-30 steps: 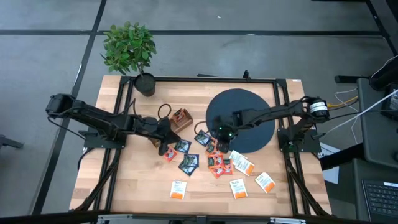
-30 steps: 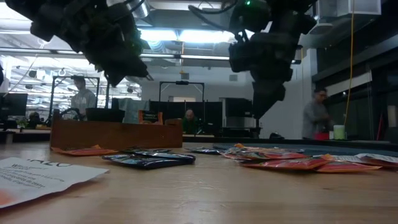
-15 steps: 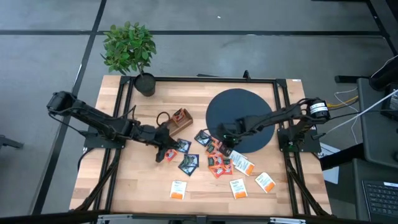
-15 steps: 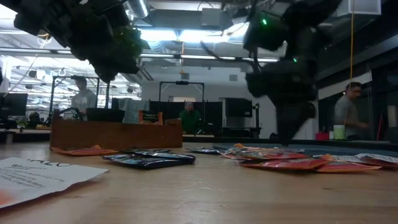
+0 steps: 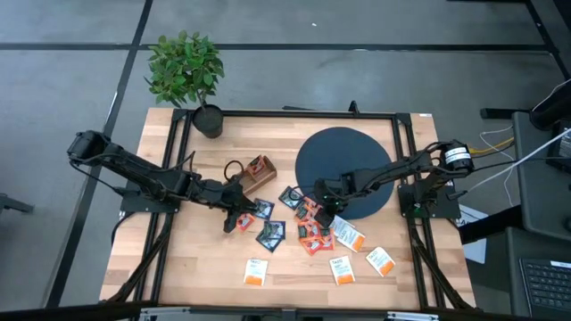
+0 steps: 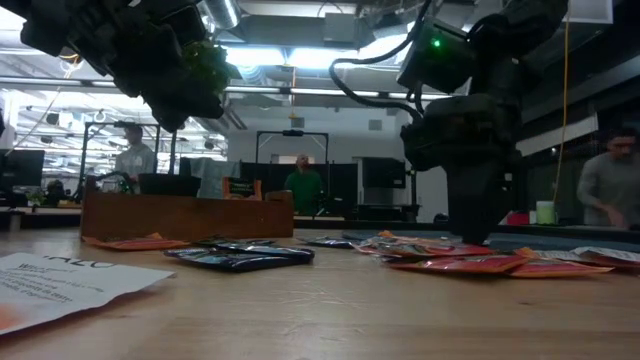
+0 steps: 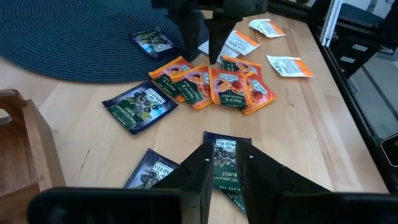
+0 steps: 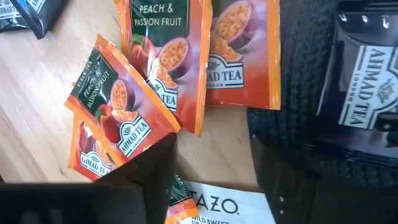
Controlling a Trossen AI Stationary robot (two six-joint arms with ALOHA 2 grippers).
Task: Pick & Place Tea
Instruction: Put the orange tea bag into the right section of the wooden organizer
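Note:
Tea sachets lie flat on the wooden table: a red-orange cluster, dark ones and white ones with an orange band. My right gripper points steeply down, open, at the cluster's far end by the dark round mat. Its own wrist view shows bare wood and a white sachet between its fingers. My left gripper hovers well above the table near the wooden box. Its fingers stand narrowly apart with nothing in them. A dark sachet on the table shows through the gap. My right gripper has its fingertips down at the level of the red-orange sachets by the mat's edge. The fingers hide the spot, so I cannot tell whether they touch a sachet.
A potted plant stands at the far left corner. Black frame rails run along both table sides. One dark sachet lies on the mat. Bare wood lies at the near left. People stand in the room beyond.
My right gripper has come down onto the red-orange cluster, shifting a little toward the near edge and rolling its wrist. My left gripper swung slightly toward the near edge, then kept still. No sachet has moved.

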